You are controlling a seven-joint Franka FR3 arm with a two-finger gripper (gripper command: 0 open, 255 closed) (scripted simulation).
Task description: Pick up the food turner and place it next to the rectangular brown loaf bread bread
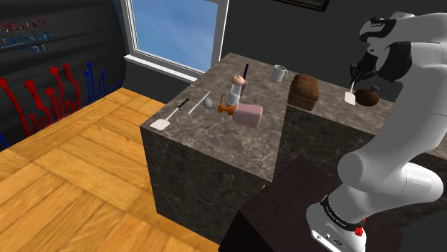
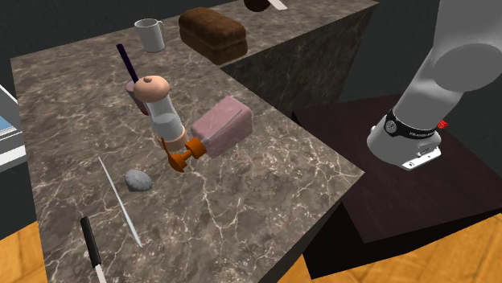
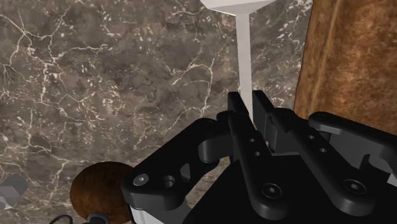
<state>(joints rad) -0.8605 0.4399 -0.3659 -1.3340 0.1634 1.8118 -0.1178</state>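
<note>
The white food turner (image 3: 243, 57), its thin handle clasped in the gripper (image 3: 249, 102), hangs blade-down beside the brown loaf (image 3: 343, 57).

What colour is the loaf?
The loaf is brown, clearest in the second exterior view.

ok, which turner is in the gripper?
The all-white turner, clasped by the gripper beside the brown loaf; the black-handled turner lies at a corner of the counter.

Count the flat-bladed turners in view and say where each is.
2. A white turner is clasped in the end effector, near the brown loaf; a black-handled turner lies near a corner of the counter, at the shoulder view's left.
</note>
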